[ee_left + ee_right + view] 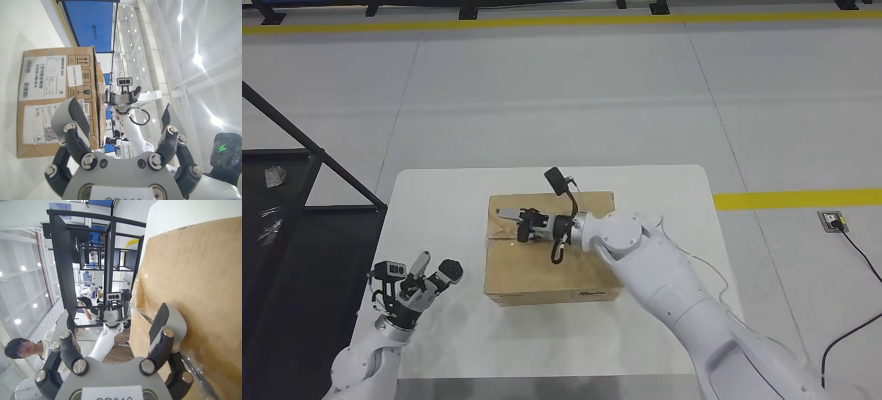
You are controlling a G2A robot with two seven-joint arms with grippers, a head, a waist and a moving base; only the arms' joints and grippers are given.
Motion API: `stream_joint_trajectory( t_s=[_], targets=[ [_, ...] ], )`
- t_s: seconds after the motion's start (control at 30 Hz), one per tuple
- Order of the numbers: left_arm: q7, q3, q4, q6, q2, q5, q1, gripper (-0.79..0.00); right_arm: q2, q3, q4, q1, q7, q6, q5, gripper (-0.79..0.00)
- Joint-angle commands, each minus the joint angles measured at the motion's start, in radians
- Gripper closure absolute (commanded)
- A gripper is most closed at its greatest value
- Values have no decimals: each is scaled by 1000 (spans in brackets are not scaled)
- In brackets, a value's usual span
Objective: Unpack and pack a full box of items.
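A closed cardboard box (542, 265), its top seam taped, stands in the middle of the white table (672, 200). My right gripper (512, 224) lies over the box's top near its far left corner, open. In the right wrist view one of the fingers (166, 317) rests beside the tape seam on the box (198, 275), and my right gripper (113, 321) holds nothing. My left gripper (420, 276) is near the table's front left corner, apart from the box and open. From the left wrist view, the labelled side of the box (56, 91) faces my empty left gripper (121, 115).
A black metal rack (282, 210) stands close to the table's left side. Bare table surface runs to the right of the box and along its far edge. A yellow line (797, 198) marks the floor to the right.
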Motion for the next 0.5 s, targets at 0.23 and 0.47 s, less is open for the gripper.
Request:
stream_joint_trajectory(
  t_s=[0.23, 0.47],
  targets=[
    [0, 17, -9, 2, 4, 0, -6, -785, 41, 64, 44, 19, 146, 11, -12, -785],
    [3, 27, -16, 3, 8, 3, -9, -785, 94, 129, 33, 6, 219, 19, -37, -785]
  ],
)
